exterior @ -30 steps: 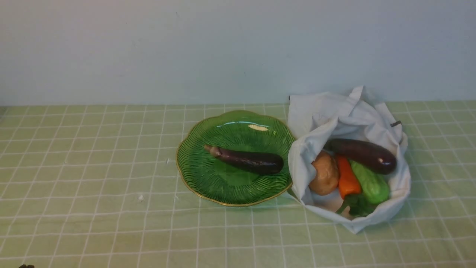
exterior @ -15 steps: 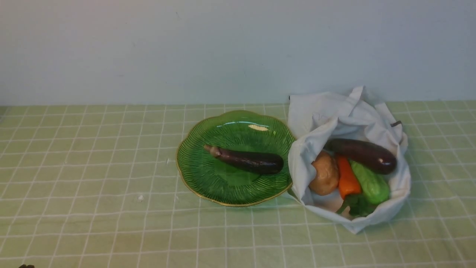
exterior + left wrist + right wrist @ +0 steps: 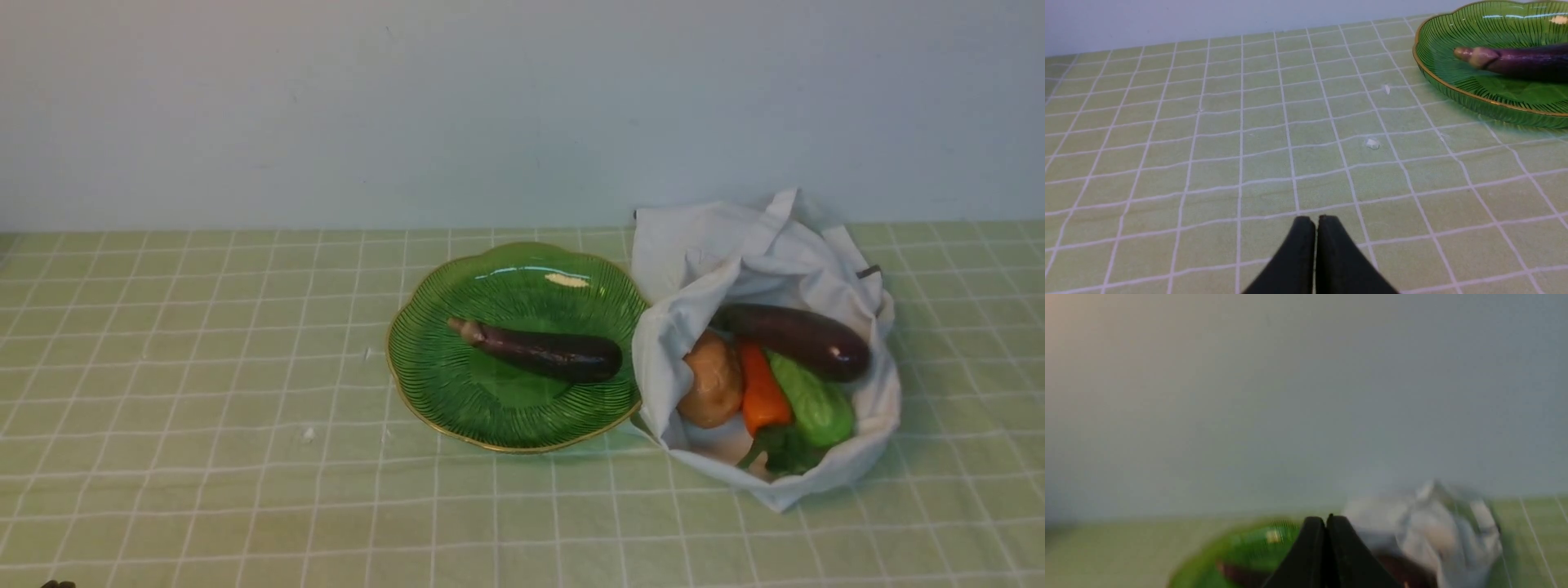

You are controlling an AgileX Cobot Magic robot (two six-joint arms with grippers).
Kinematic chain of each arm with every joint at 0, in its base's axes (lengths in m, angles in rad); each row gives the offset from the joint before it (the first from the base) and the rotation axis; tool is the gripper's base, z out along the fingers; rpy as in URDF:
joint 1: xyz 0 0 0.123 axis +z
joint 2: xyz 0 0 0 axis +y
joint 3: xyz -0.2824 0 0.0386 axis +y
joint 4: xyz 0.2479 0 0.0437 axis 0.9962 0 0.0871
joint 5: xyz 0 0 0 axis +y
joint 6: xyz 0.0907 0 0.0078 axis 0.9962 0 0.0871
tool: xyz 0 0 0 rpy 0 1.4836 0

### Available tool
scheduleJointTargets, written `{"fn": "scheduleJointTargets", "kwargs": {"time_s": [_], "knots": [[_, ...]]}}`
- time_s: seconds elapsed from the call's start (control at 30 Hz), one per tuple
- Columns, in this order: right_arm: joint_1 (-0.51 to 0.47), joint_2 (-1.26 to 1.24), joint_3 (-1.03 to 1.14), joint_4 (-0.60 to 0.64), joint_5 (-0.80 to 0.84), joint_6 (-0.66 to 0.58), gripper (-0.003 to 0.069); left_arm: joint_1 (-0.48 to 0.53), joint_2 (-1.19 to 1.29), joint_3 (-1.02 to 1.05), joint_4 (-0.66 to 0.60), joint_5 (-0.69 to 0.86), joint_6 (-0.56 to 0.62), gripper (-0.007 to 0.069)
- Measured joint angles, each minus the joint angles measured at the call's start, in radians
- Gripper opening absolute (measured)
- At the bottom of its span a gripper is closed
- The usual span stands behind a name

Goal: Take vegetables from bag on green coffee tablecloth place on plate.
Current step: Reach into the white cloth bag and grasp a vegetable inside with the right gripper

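The left fingers [image 3: 1298, 253] are pressed together with nothing between them. They are low over the bare green tablecloth [image 3: 1208, 134] that covers the counter, well apart from the plate [image 3: 1437, 77]. The right fingers [image 3: 1312, 551] are also clenched and empty. Their view is blurred, but they seem raised and directed toward the plate and the bag [image 3: 759, 253].

One eggplant [image 3: 539, 353] lies on the plate. In the open bag just beside it are a second eggplant [image 3: 796, 336], a potato [image 3: 712, 380], a carrot piece [image 3: 761, 390] and a gourd [image 3: 812, 402].

I think the right arm is better placed for the next pick. It should spread its fingers before going down and take the second eggplant across its middle, because it lies on top. The skin is glossy and may slip, and the cloth folds are close, so the fingers should avoid pinching them.
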Motion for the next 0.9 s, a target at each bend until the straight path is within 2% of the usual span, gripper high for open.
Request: {"fn": "scheduleJointTargets", "kwargs": {"time_s": [0.03, 0.07, 0.17, 0.37, 0.6, 0.73, 0.77, 0.8, 0.83, 0.87, 0.9], "knots": [[0.000, 0.000, 0.000, 0.000, 0.000, -0.001, -0.0015, 0.000, 0.000, 0.000, 0.000, 0.000, 0.000, -0.0008], [0.000, 0.154, -0.058, -0.063, 0.128, -0.004, -0.0015, 0.000, 0.000, 0.000, 0.000, 0.000, 0.000, -0.0008], [0.000, 0.377, -0.113, -0.119, 0.207, -0.011, -0.0015, 0.000, 0.000, 0.000, 0.000, 0.000, 0.000, -0.0008], [0.012, 0.733, -0.236, -0.154, 0.231, -0.014, -0.0009, 0.000, 0.000, 0.000, 0.000, 0.000, 0.000, -0.0008], [0.109, 1.025, -0.426, -0.234, 0.230, 0.003, 0.0065, 0.000, 0.000, 0.000, 0.000, 0.000, 0.000, -0.0008], [0.151, 1.176, -0.532, -0.327, 0.231, 0.056, 0.0202, 0.000, 0.000, 0.000, 0.000, 0.000, 0.000, -0.0008], [0.151, 1.182, -0.537, -0.331, 0.231, 0.060, 0.0211, 0.000, 0.000, 0.000, 0.000, 0.000, 0.000, -0.0008], [0.154, 1.229, -0.571, -0.366, 0.231, 0.082, 0.0287, 0.000, 0.000, 0.000, 0.000, 0.000, 0.000, -0.0008], [0.154, 1.233, -0.574, -0.369, 0.231, 0.087, 0.0304, 0.000, 0.000, 0.000, 0.000, 0.000, 0.000, -0.0008], [0.156, 1.260, -0.590, -0.398, 0.224, 0.104, 0.0372, 0.000, 0.000, 0.000, 0.000, 0.000, 0.000, -0.0008], [0.156, 1.270, -0.593, -0.409, 0.218, 0.113, 0.0396, 0.000, 0.000, 0.000, 0.000, 0.000, 0.000, -0.0008]]}}
